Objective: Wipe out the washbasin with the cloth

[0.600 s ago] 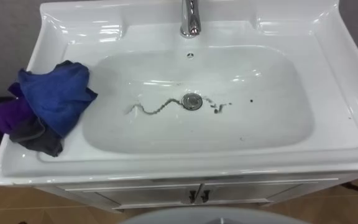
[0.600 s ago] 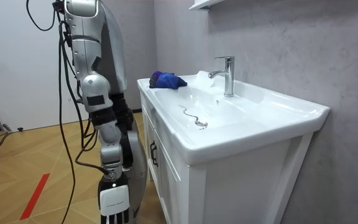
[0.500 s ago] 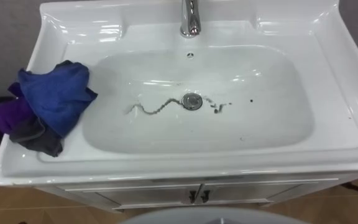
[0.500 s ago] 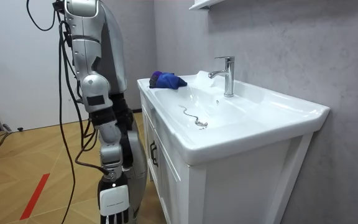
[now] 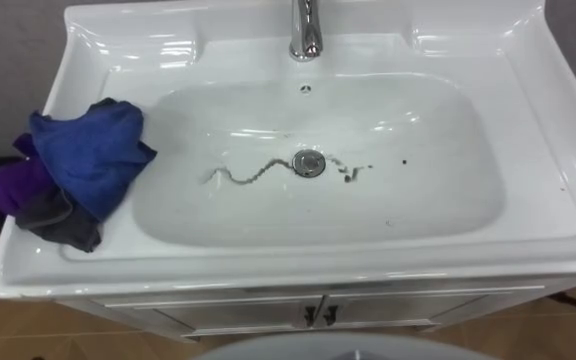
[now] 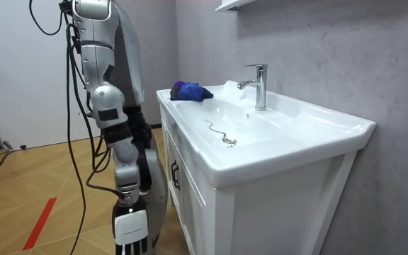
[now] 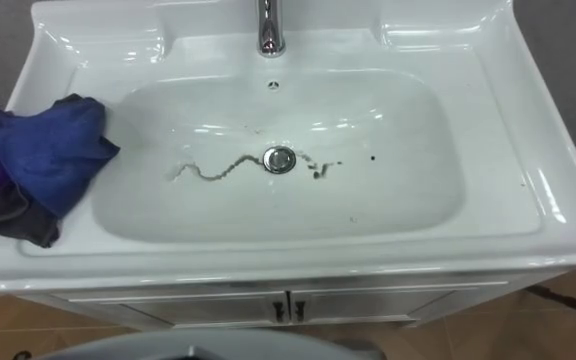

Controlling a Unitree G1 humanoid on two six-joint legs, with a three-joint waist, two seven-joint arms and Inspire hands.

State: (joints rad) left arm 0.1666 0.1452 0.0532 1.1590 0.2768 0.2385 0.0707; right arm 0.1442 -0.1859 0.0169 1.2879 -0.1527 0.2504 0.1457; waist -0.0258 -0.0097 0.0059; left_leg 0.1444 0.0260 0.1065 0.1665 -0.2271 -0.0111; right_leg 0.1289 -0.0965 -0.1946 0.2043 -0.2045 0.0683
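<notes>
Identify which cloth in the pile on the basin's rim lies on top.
The blue cloth: it drapes over the purple cloth and the grey cloth, which peek out beneath it.

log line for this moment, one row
phase: pre-wipe | blue, purple and grey cloth bundle: untouched on left rim of white ceramic basin | dark wavy smear: across basin bottom | right hand: hanging open

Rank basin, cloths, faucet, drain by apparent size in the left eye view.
1. basin
2. cloths
3. faucet, cut off by the top edge, so its rank is unsure
4. drain, close to the faucet's visible part
</notes>
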